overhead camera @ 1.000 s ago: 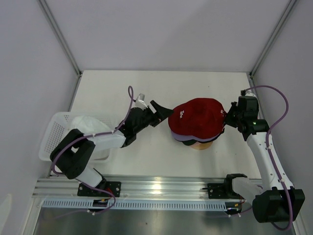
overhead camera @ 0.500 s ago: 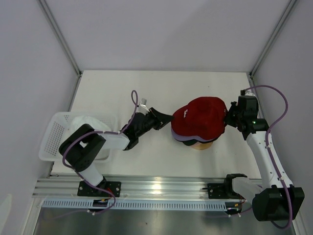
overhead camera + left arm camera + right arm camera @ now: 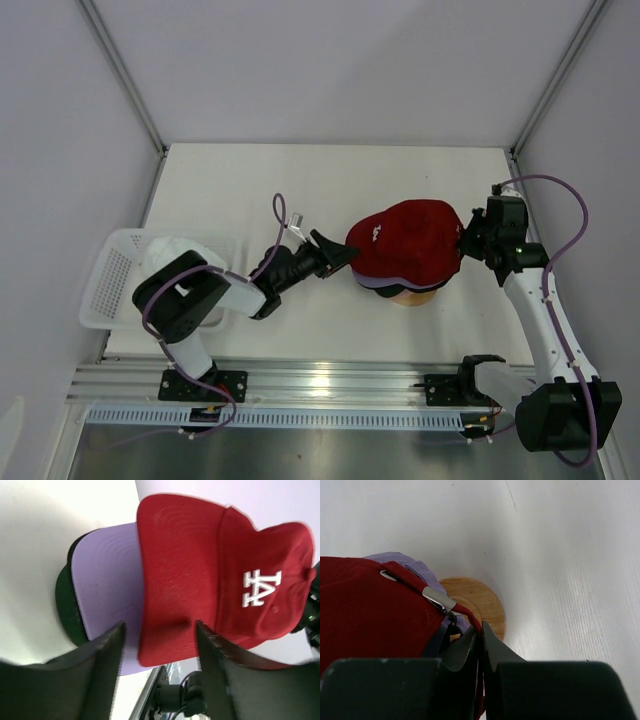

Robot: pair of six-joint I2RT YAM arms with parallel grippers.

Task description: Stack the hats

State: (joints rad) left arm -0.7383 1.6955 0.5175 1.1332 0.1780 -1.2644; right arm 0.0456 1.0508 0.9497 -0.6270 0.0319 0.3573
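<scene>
So, from where I'm standing, the red fabric baseball cap with the white LA emblem (image 3: 408,240) sits on top of the pile over the round wooden stand (image 3: 479,601). A lavender cap (image 3: 105,595) and a dark green cap (image 3: 64,602) peek out from under its brim. The right gripper (image 3: 479,639) has its jaws pinched nearly together on the back edge of the red cap, right by the metal strap buckle (image 3: 439,599). My guess is it's anchoring the crown so the pile can't twist. The left gripper (image 3: 159,626) is at the opposite end with its jaws spread wide, one finger on either side of the red brim and not clamping anything. To me that looks like lining up to nudge or square the brim over the lavender one. The white plastic mesh basket (image 3: 108,283) off to the left has something white in it, but I can't tell what.
</scene>
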